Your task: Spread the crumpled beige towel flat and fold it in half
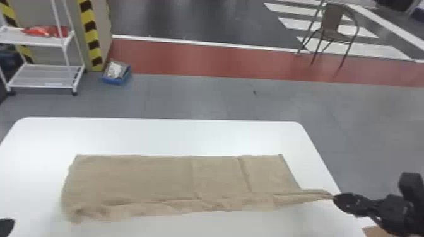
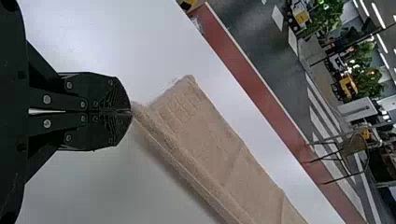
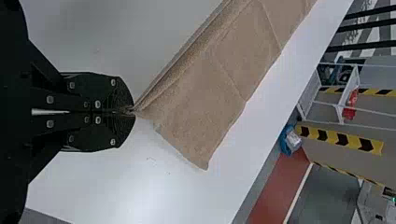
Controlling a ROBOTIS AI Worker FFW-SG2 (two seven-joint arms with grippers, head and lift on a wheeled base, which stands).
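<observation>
- Towel [image 1: 151,179] is lying on the white surface [image 1: 157,135] as a long strip running left to right; its far edge is looking fairly straight, its near edge is bunching into ridges.
- Right tool [image 3: 134,112] is clenching a pinch of the towel at the near right corner; the cloth there is narrowing to a taut tail toward the surface's right edge.
- Left tool [image 2: 131,112] is keeping its fingers together beside the towel's near left corner; in the head view a gap is separating them, so I am reading it as clenched on nothing.
- Step in hand, my judgement: the near edge is being straightened, with the spreading looking mostly done. Whether the strip is already being a doubled layer, I cannot tell.
- Next move is probably calling for the left tool to be opening and taking the near left corner, then both tools to be drawing the edge even and setting it down.
- Risk, judged: a one-sided pull may be skewing the strip and deepening the ridges.
- Count: I am seeing one towel, two tools and one surface.
- Count, background: one chair [image 1: 331,28] is standing on the floor; one white rack [image 1: 39,41] and one blue bin [image 1: 116,79] are sitting beyond the surface.
</observation>
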